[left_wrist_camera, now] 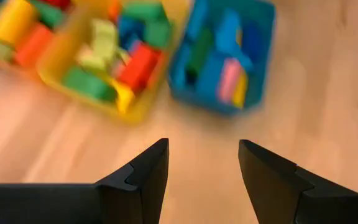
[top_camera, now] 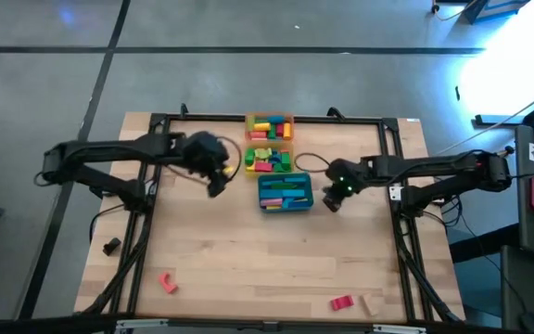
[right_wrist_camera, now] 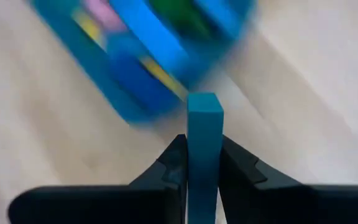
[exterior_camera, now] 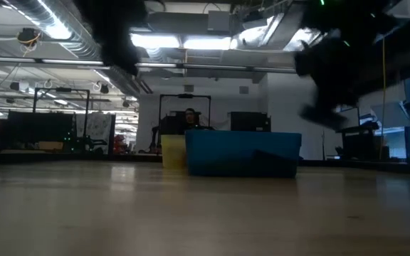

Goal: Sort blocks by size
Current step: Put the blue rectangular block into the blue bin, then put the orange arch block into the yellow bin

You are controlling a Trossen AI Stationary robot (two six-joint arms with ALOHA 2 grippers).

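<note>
The wooden surface (top_camera: pixel 248 269) is carrying three trays in a row near its far edge: a teal tray (top_camera: pixel 285 192) nearest the front, a yellow tray (top_camera: pixel 267 160) behind it, and an orange tray (top_camera: pixel 269 126) farthest back, each holding coloured blocks (top_camera: pixel 269 160). Loose blocks are lying near the front edge, well apart from the trays: a red block (top_camera: pixel 166 282) on the left and a pink block (top_camera: pixel 341 302) beside a pale wooden block (top_camera: pixel 369 303) on the right.

The right end effector (top_camera: pixel 333 199) is hovering just beside the teal tray's right side, its fingers closed onto a teal bar block (right_wrist_camera: pixel 204 155). In the right wrist view the bar is standing out straight between the two fingers, its free end pointing toward the teal tray (right_wrist_camera: pixel 148 50), which is lying blurred just ahead.

The left end effector (top_camera: pixel 219 182) is hanging to the left of the yellow tray, its fingers (left_wrist_camera: pixel 145 177) partly open and holding nothing. In the left wrist view the yellow tray (left_wrist_camera: pixel 98 56) and the teal tray (left_wrist_camera: pixel 222 56) are lying ahead of it, apart from the fingertips.
</note>
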